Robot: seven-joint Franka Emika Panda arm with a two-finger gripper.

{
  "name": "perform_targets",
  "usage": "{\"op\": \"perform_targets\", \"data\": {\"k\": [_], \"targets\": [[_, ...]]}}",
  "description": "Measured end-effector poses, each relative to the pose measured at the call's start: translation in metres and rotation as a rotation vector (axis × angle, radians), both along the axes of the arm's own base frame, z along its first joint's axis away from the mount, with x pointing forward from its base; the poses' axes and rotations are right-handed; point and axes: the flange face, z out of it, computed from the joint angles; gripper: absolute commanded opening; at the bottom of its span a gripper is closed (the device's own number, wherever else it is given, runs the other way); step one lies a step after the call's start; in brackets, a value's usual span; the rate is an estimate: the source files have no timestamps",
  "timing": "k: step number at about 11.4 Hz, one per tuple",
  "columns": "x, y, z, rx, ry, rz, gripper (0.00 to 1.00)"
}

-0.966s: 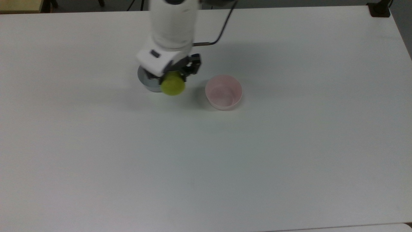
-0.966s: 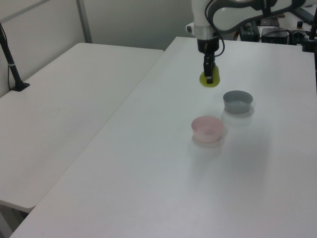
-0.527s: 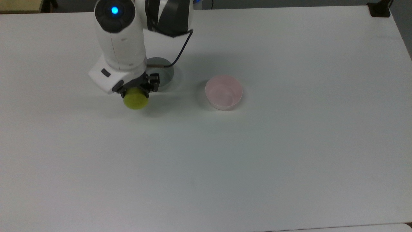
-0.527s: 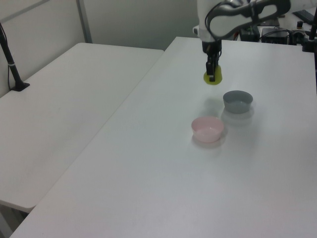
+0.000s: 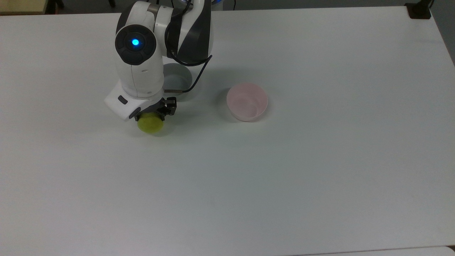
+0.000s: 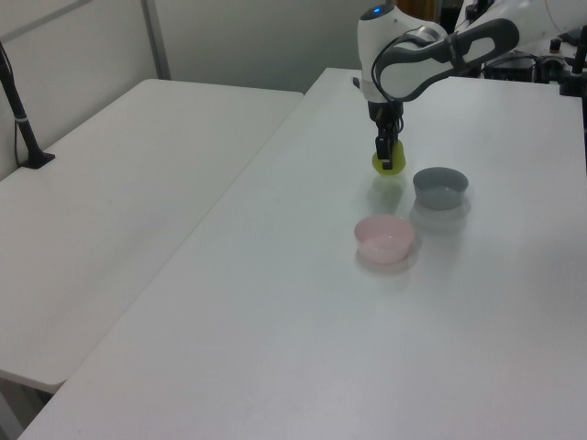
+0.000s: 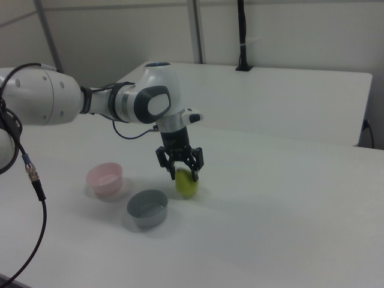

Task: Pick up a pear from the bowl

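Right view shows the black two-finger claw (image 7: 180,168) pinching the small yellow-green pear (image 7: 186,185) at its upper part, the fruit hanging below the fingers, low over the white table (image 7: 288,228); I cannot tell whether it touches. The round grey bowl (image 7: 147,207) sits just beside the claw, the pale pink bowl (image 7: 105,179) further off, both without fruit. The pear looks light, rigid and smooth-skinned, so probably slippery; a hold lower, across its widest part, seems safer.
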Motion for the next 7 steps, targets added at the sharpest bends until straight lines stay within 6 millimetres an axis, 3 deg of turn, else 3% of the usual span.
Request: {"op": "perform_targets", "data": {"k": [4, 5, 7], "targets": [[0.001, 0.0, 0.003, -0.001, -0.01, -0.013, 1.0], [0.003, 0.001, 0.016, -0.001, -0.04, -0.041, 1.0], [-0.002, 0.001, 0.082, 0.02, -0.141, -0.152, 1.0]]}}
